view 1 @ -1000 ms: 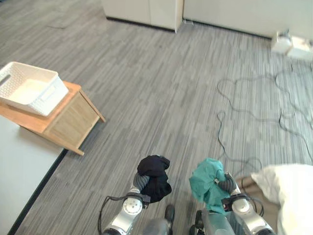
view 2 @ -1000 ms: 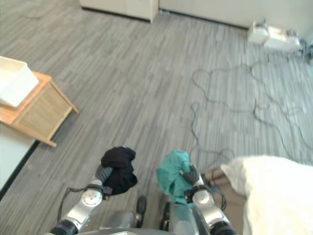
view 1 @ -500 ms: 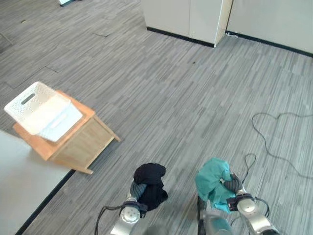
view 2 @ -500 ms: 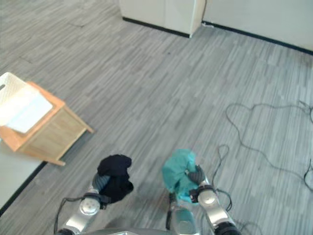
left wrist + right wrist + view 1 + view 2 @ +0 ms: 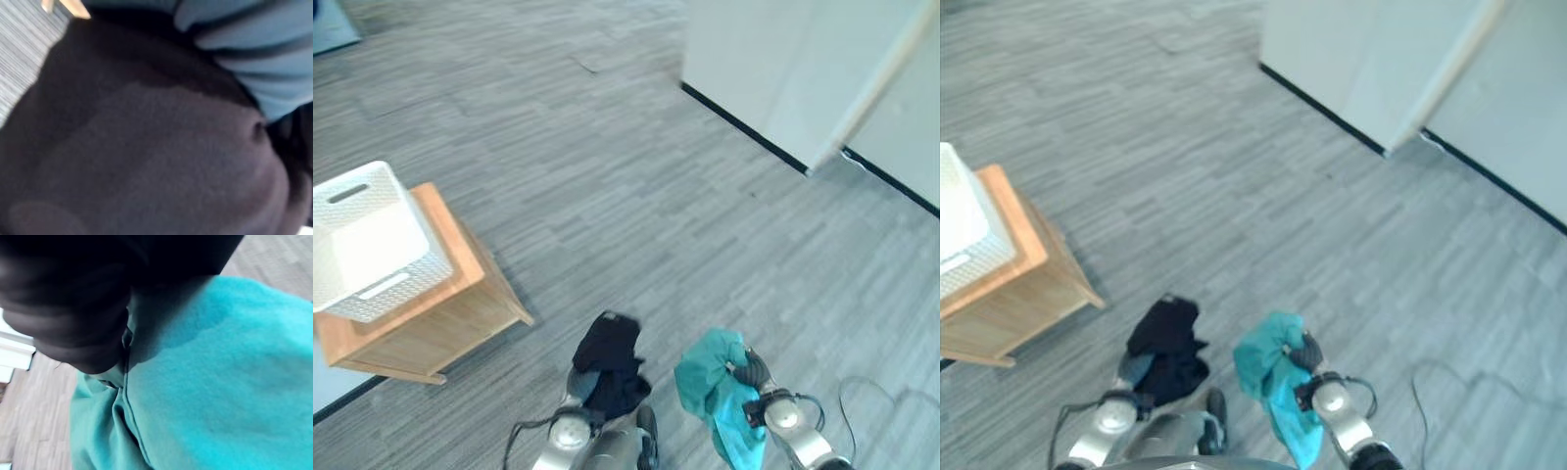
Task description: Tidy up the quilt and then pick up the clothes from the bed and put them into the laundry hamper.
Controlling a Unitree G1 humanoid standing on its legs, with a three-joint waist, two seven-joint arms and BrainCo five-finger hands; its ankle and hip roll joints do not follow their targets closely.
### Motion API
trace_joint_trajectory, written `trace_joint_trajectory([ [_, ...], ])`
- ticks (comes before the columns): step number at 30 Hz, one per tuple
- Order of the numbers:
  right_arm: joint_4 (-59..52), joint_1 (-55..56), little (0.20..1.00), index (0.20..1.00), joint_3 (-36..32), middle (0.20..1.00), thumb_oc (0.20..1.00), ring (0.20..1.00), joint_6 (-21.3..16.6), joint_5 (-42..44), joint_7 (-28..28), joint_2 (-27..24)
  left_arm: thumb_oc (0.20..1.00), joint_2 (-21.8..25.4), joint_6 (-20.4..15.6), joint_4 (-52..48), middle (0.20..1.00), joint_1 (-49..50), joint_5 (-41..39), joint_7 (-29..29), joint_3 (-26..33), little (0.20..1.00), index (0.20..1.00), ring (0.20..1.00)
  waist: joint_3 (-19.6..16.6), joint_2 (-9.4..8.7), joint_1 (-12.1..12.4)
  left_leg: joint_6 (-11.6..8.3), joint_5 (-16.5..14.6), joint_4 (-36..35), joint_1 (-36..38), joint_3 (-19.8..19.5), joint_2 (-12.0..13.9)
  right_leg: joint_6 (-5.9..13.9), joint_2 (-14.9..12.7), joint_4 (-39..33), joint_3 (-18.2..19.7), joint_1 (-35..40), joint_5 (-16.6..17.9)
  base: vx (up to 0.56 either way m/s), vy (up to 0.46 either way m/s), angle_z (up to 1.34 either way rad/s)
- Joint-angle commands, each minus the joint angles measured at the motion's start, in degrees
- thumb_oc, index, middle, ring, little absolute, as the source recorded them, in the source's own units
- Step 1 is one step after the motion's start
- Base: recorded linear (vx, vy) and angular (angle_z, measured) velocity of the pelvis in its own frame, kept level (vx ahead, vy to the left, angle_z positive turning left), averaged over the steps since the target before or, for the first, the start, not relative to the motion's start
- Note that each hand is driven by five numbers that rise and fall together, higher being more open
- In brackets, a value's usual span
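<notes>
Black garment (image 5: 610,360) bunched in the clenched left hand (image 5: 579,383); crumpled teal garment (image 5: 713,392) gripped by the right hand (image 5: 752,375).

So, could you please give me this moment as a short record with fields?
left robot hand: closed on a black garment, carried above the floor
right robot hand: closed on a teal garment, which hangs down past the wrist
laundry hamper: white, perforated, on a wooden stand, ahead to the robot's left
floor: grey striped carpet
garments in hamper: none visible
</notes>
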Motion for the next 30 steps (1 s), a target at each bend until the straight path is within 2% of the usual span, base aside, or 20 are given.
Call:
trace_joint_trajectory([
  [1, -1.6, -6.0, 0.2, 0.2, -3.3, 0.2, 0.2, 0.2, -2.9, -1.7, -0.8, -1.9, 0.2, 3.4, -1.7, -6.6, 0.2, -3.8, -0.3, 2.4, -2.4, 0.2, 0.2, 0.2, 2.4, 4.58, 0.7, -7.24, 5.2, -11.7, 6.4, -3.6, 2.9, 4.19, -3.0, 1.2, 4.9, -11.7, 8.2, 0.53, 0.038, 1.43],
  [3, -2.3, -5.9, 0.2, 0.2, -3.9, 0.2, 0.2, 0.2, -3.2, -1.7, -1.4, -2.0, 0.2, 3.8, -1.6, -6.9, 0.2, -5.0, 1.0, 3.0, -3.1, 0.2, 0.2, 0.2, 3.0, 6.34, -1.8, -8.13, 4.5, -12.8, 9.2, -8.7, 4.0, 2.11, -3.3, 1.6, 4.8, -17.3, 5.7, 0.52, -0.028, 1.56],
  [5, -3.6, -5.4, 0.2, 0.2, -4.5, 0.2, 0.2, 0.2, -3.4, -1.3, -1.7, -2.2, 0.2, 4.3, -1.9, -7.8, 0.2, -5.8, 1.6, 2.8, -3.7, 0.2, 0.2, 0.2, 3.4, 6.66, -4.2, -9.58, 3.8, -12.8, 11.2, -14.2, 4.0, 0.52, -4.8, -8.6, 6.5, -19.4, 4.9, 0.59, -0.153, 1.74],
  [6, -4.4, -5.1, 0.2, 0.2, -4.7, 0.2, 0.2, 0.2, -3.2, -1.3, -1.6, -2.5, 0.2, 4.4, -2.1, -8.1, 0.2, -5.6, 1.5, 2.7, -3.4, 0.2, 0.2, 0.2, 3.2, 6.51, -5.2, -10.74, 2.8, -12.8, 11.7, -16.0, 4.5, -0.03, -6.4, -17.9, 6.8, -18.8, 5.0, 0.63, -0.245, 2.3],
  [8, -4.2, -5.0, 0.2, 0.2, -5.3, 0.2, 0.2, 0.2, -2.7, -1.2, -1.9, -2.9, 0.2, 4.7, -2.3, -8.6, 0.2, -5.5, 2.0, 2.1, -2.8, 0.2, 0.2, 0.2, 2.7, 6.46, -5.8, -12.45, 0.4, -12.8, 12.9, -19.4, 5.9, 0.38, -9.4, -33.8, 8.6, -18.0, 7.6, 0.68, -0.335, 1.9],
  [9, 4.2, -7.0, 0.2, 0.2, -13.5, 0.2, 0.2, 0.2, -1.1, 7.7, 4.7, -12.7, 0.2, 6.3, -3.0, -8.0, 0.2, -5.1, 1.4, -0.7, -1.5, 0.2, 0.2, 0.2, 1.5, 5.51, -5.7, -13.64, -1.3, -12.8, 14.8, -22.0, 7.2, 1.31, -10.4, -37.4, 10.7, -18.7, 9.6, 0.73, -0.387, 1.73],
  [10, 0.3, -3.2, 0.2, 0.2, -11.7, 0.2, 0.2, 0.2, -3.0, 4.4, 1.9, -10.1, 0.2, 6.8, -3.6, -8.4, 0.2, -5.2, 1.7, 0.4, -1.0, 0.2, 0.2, 0.2, 1.9, 5.22, -6.3, -14.06, -1.8, -12.8, 16.3, -22.9, 8.2, 2.32, -11.3, -38.1, 12.0, -19.2, 12.2, 0.66, -0.383, 1.69],
  [13, -5.4, 0.8, 0.2, 0.2, -10.3, 0.2, 0.2, 0.2, -2.4, 1.9, 2.5, -7.1, 0.2, 7.2, -3.4, -8.9, 0.2, -3.2, 2.0, -0.2, 0.7, 0.2, 0.2, 0.2, 2.0, 3.95, -6.3, -15.24, -3.0, -12.0, 18.5, -23.6, 10.2, 2.52, -10.4, -38.3, 13.5, -17.6, 11.3, 0.49, -0.296, 1.54],
  [14, -6.5, 0.6, 0.2, 0.2, -9.0, 0.2, 0.2, 0.2, -3.6, 0.2, 2.6, -7.0, 0.2, 6.3, -3.2, -6.6, 0.2, -2.4, 1.2, -0.1, 2.1, 0.2, 0.2, 0.2, 1.4, 4.31, -6.0, -17.24, 2.1, -1.7, 15.7, -23.7, 12.8, 1.49, -7.9, -36.2, 15.2, -16.2, 10.3, 0.47, -0.299, 0.47],
  [15, -6.5, -0.4, 0.2, 0.2, -8.2, 0.2, 0.2, 0.2, -3.8, 0.3, 2.8, -7.2, 0.2, 6.0, -3.1, -6.6, 0.2, -2.4, 0.6, -0.5, 2.0, 0.2, 0.2, 0.2, 2.1, 4.11, -5.2, -17.52, 5.2, 6.1, 11.6, -23.9, 12.3, 0.16, -7.7, -36.3, 14.9, -14.9, 9.6, 0.56, -0.428, 0.25],
  [16, -7.8, -1.7, 0.2, 0.2, -7.2, 0.2, 0.2, 0.2, -4.5, 0.3, 2.5, -8.0, 0.2, 5.6, -3.1, -7.4, 0.2, -2.4, -0.1, -0.9, 1.9, 0.2, 0.2, 0.2, 3.6, 3.77, -4.0, -16.74, 8.3, 15.2, 5.9, -22.7, 11.7, -1.37, -7.5, -36.9, 13.3, -12.4, 8.7, 0.3, -0.37, 0.0],
  [17, -8.8, -2.7, 0.2, 0.2, -6.4, 0.2, 0.2, 0.2, -4.6, 0.4, 2.0, -8.5, 0.2, 5.6, -3.0, -7.8, 0.2, -2.9, -0.4, -0.8, 1.8, 0.2, 0.2, 0.2, 4.8, 3.03, -3.4, -15.34, 8.9, 21.5, 0.9, -19.3, 12.0, -2.69, -7.7, -37.7, 11.2, -10.1, 7.5, 0.18, -0.29, 0.06],
  [18, -8.8, -2.8, 0.2, 0.2, -6.4, 0.2, 0.2, 0.2, -4.6, 0.4, 2.0, -8.4, 0.2, 5.7, -3.0, -7.8, 0.2, -3.0, -0.4, -0.8, 1.8, 0.2, 0.2, 0.2, 4.6, 2.89, -3.6, -15.31, 9.0, 21.7, 0.5, -19.5, 11.8, -2.66, -7.9, -37.7, 11.1, -10.3, 7.6, 0.29, -0.329, 0.33],
  [19, -8.7, -5.1, 0.2, 0.2, -5.4, 0.2, 0.2, 0.2, -4.2, 0.2, 1.9, -9.3, 0.2, 5.7, -3.3, -8.0, 0.2, -4.0, -0.9, -1.3, 1.9, 0.2, 0.2, 0.2, 5.4, 1.77, -2.5, -14.64, 6.4, 23.7, -4.7, -12.7, 12.5, -3.41, -7.8, -39.6, 7.9, -6.7, 5.5, 0.34, -0.248, 0.6],
  [23, -8.0, -7.6, 0.2, 0.2, -4.5, 0.2, 0.2, 0.2, -3.8, -0.2, 2.5, -9.3, 0.2, 5.9, -3.2, -8.5, 0.2, -2.5, -0.2, -2.1, 2.8, 0.2, 0.2, 0.2, 4.1, 0.75, -0.5, -13.37, 2.7, 13.5, -10.5, -1.2, 10.0, -3.6, -6.2, -41.3, 3.0, -1.4, 1.0, 0.43, -0.162, 0.85],
  [24, -7.8, -7.4, 0.2, 0.2, -4.5, 0.2, 0.2, 0.2, -3.8, -0.4, 2.6, -9.1, 0.2, 6.0, -2.9, -8.7, 0.2, -1.6, 0.7, -2.4, 3.2, 0.2, 0.2, 0.2, 3.4, 1.09, -0.3, -13.14, 3.4, 9.0, -10.6, 2.7, 9.4, -3.49, -5.2, -41.3, 1.9, -0.4, -0.1, 0.23, -0.026, 1.03],
  [25, -7.8, -7.4, 0.2, 0.2, -4.5, 0.2, 0.2, 0.2, -3.8, -0.4, 2.6, -9.0, 0.2, 6.0, -2.9, -8.8, 0.2, -1.5, 0.7, -2.5, 3.2, 0.2, 0.2, 0.2, 3.4, 0.95, -0.3, -13.1, 3.6, 8.5, -10.3, 2.8, 9.2, -3.44, -5.3, -41.3, 1.9, -0.4, -0.1, 0.49, -0.041, 0.78],
  [26, -6.4, -8.0, 0.2, 0.2, -4.5, 0.2, 0.2, 0.2, -3.7, -0.7, 2.3, -8.4, 0.2, 6.1, -2.4, -8.3, 0.2, -0.9, 1.6, -2.6, 3.7, 0.2, 0.2, 0.2, 2.6, 1.34, -0.1, -14.23, 5.3, 3.5, -10.5, 9.0, 9.1, -3.41, -3.1, -41.0, 0.0, 2.8, -2.7, 0.51, -0.031, 0.98],
  [27, -6.3, -7.9, 0.2, 0.2, -4.4, 0.2, 0.2, 0.2, -3.5, -1.2, 2.3, -8.0, 0.2, 6.4, -2.1, -8.6, 0.2, 0.0, 1.7, -3.4, 4.3, 0.2, 0.2, 0.2, 2.2, 1.38, 0.2, -14.08, 6.8, 1.2, -9.8, 11.4, 8.9, -3.11, -2.9, -39.7, -1.7, 3.4, -3.1, 0.69, -0.012, 0.79],
  [30, -6.0, -8.4, 0.2, 0.2, -3.5, 0.2, 0.2, 0.2, -3.1, -3.6, 2.6, -6.2, 0.2, 6.4, -2.0, -8.6, 0.2, 2.8, 1.2, -4.0, 5.9, 0.2, 0.2, 0.2, 0.7, -0.11, 2.1, -10.02, 5.4, -4.9, -4.7, 8.2, 4.4, -0.48, -3.4, -30.3, -2.9, 3.6, -2.3, 0.5, 0.112, 0.53],
])
